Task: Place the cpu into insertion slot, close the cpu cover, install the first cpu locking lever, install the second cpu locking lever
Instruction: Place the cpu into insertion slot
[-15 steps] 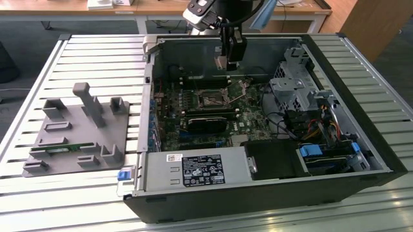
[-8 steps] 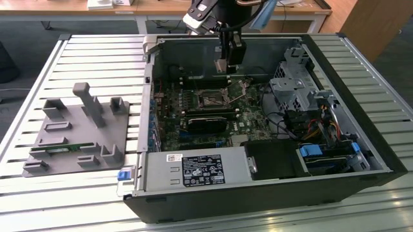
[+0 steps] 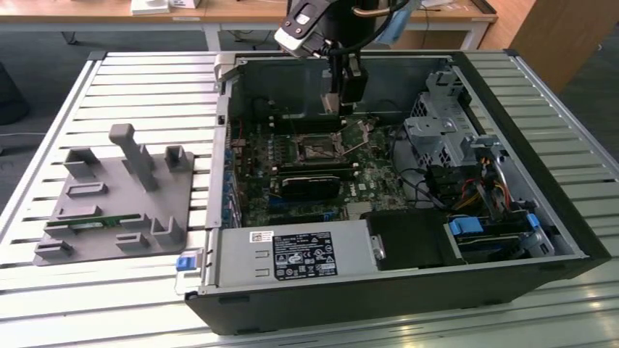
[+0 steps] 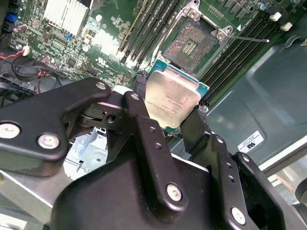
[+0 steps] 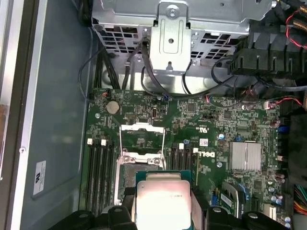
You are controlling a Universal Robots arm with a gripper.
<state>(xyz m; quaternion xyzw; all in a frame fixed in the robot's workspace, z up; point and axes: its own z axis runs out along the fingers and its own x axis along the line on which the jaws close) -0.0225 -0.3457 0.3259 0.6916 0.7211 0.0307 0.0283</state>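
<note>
Bright, even light washes the table [image 3: 145, 80] in the exterior view, while the case [image 3: 280, 87] is in soft shadow inside. In the second wrist view glare whitens the board [image 4: 103, 45], and the cpu [image 4: 170, 98] gleams pale.

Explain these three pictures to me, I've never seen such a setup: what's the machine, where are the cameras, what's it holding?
It is a robot arm working over an open computer case that lies on a slatted metal table. The exterior view comes from a camera standing off the arm; both wrist views come from cameras riding on the arm, looking past its hand. The hand is shut on the cpu, a small silvery square chip, above the green circuit board. The insertion slot is empty, its cpu cover swung open. A grey holder tray sits beside the case, on the exterior view's left.
</note>
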